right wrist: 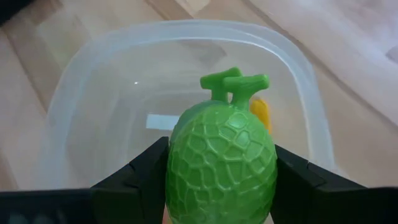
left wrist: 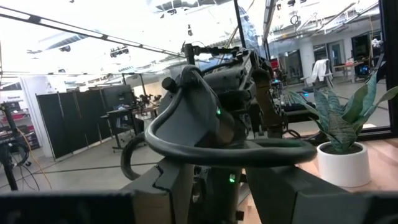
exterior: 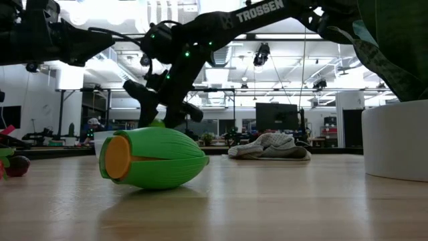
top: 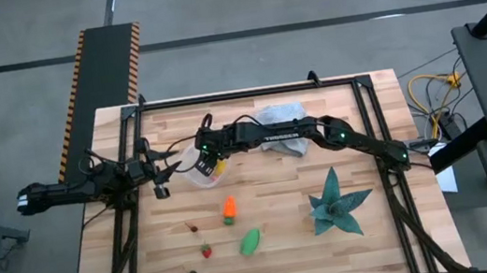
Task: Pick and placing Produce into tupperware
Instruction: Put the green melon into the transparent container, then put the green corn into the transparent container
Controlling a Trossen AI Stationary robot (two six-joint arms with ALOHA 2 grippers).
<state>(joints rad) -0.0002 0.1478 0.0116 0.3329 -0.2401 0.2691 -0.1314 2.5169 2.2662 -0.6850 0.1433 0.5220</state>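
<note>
Fingers (right wrist: 134, 171) of the right gripper (right wrist: 221, 186) clamped on either flank of a green netted melon (right wrist: 221, 158), stem end pointing away, held directly over the open tupperware (right wrist: 81, 62). Already inside, just past the melon: a sliver of yellow produce (right wrist: 261, 115), partly hidden. Looks like the release step. Best done by lowering a little first so the melon lands on the clear floor rather than bouncing off the rim, then parting the fingers slowly and lifting straight up. Worth aiming beside the yellow piece, not on top of it.

Seen from above, tupperware (top: 193, 165) near the table's left-centre, right gripper (top: 209, 156) over it. Left gripper (top: 165, 170) just beside the container's left edge, fingers partly spread and holding nothing visible; keep it clear during the drop, or use it to steady the wall. Farther toward the front: carrot (top: 229, 209), green pod (top: 251, 240), strawberry (top: 207, 251) and two dark bits, yet to be collected.
</note>
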